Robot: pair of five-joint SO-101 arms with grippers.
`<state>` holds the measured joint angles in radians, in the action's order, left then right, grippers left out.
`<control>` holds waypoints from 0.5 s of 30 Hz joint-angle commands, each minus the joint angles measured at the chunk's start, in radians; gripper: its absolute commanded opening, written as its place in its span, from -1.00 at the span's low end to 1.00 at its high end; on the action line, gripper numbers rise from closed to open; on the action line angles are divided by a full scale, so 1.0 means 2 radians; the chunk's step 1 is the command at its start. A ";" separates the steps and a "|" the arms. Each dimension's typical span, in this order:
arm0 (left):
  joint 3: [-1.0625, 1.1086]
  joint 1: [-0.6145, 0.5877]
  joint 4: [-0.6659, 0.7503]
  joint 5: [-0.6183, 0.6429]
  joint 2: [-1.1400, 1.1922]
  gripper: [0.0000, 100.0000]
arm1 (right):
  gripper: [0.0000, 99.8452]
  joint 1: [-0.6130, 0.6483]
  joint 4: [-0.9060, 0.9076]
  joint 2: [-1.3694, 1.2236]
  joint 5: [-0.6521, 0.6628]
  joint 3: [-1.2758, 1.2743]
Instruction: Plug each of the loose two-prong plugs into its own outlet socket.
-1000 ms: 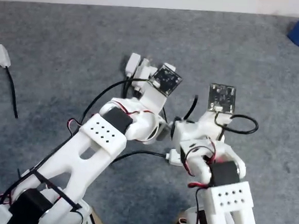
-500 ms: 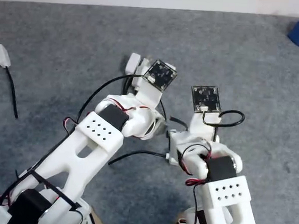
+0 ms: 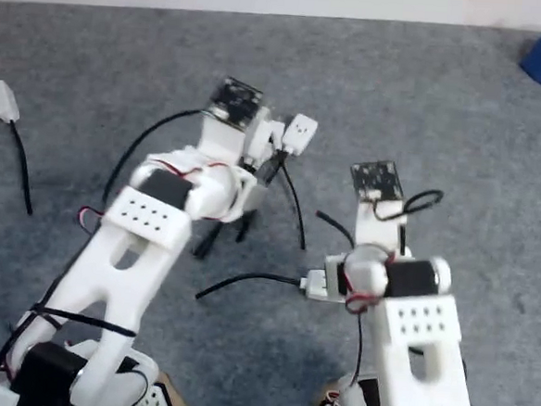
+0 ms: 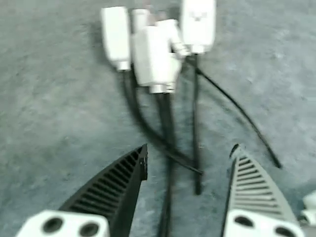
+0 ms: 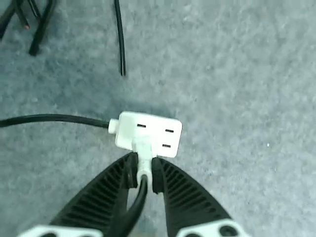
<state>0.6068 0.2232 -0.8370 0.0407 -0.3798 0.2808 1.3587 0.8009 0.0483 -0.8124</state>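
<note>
White two-prong plug (image 5: 142,157), nipped tight in right gripper (image 5: 143,174), entering outlet block (image 5: 154,129) just ahead, likely to press it home; left gripper (image 4: 188,160) wide open, empty, loose plugs (image 4: 154,59) ahead

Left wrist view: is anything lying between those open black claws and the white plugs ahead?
Only black cords trailing from the white plugs lie on the carpet between them and the left gripper; nothing else visible is in the way.
</note>
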 commanded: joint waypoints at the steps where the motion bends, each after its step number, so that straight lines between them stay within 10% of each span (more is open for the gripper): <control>1: -0.005 -0.029 0.008 -0.004 -0.012 -0.45 | -0.99 0.001 0.022 -0.052 -0.008 0.072; 15: -0.005 -0.056 0.021 -0.005 -0.012 -0.45 | -0.99 0.026 -0.007 -0.073 -0.041 0.059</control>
<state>0.6068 0.1312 -0.8170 0.0407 -0.3798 0.2992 1.3832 0.6567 -0.0100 -0.6759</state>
